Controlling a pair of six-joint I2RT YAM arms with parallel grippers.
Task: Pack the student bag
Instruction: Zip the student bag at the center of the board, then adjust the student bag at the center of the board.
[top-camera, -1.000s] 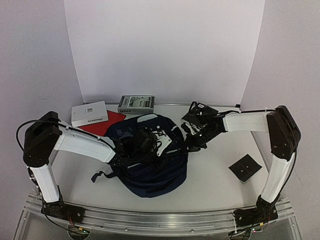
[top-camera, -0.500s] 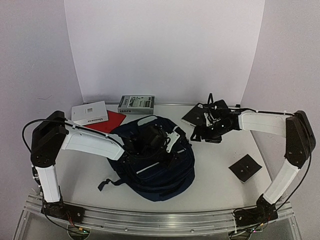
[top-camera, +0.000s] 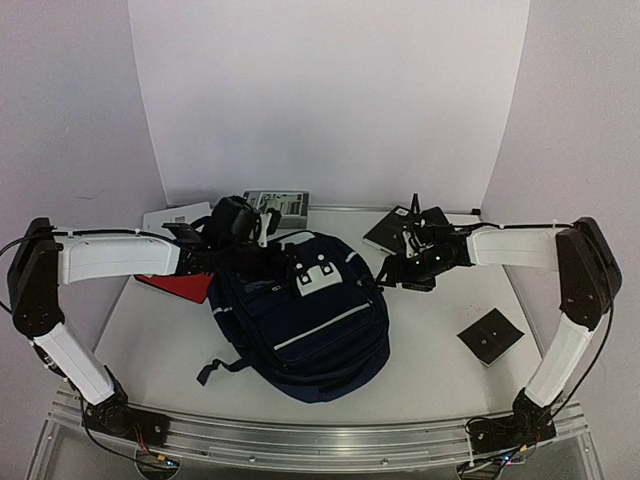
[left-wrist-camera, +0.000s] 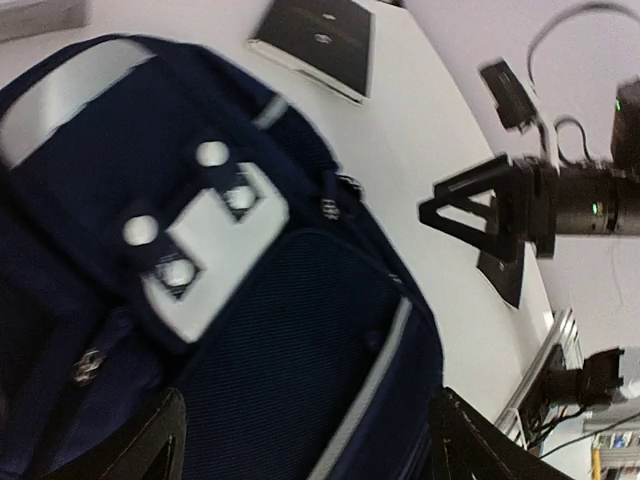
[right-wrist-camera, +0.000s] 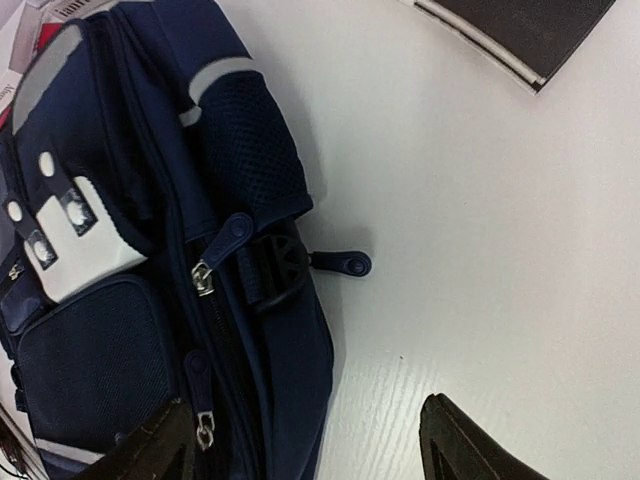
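Robot lab booth: white backdrop, aluminium base rail.

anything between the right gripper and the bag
Nothing visible does. The right gripper hangs open beside the bag, with only bare table between its fingers and the fabric. The black book lies farther back, out of the way.
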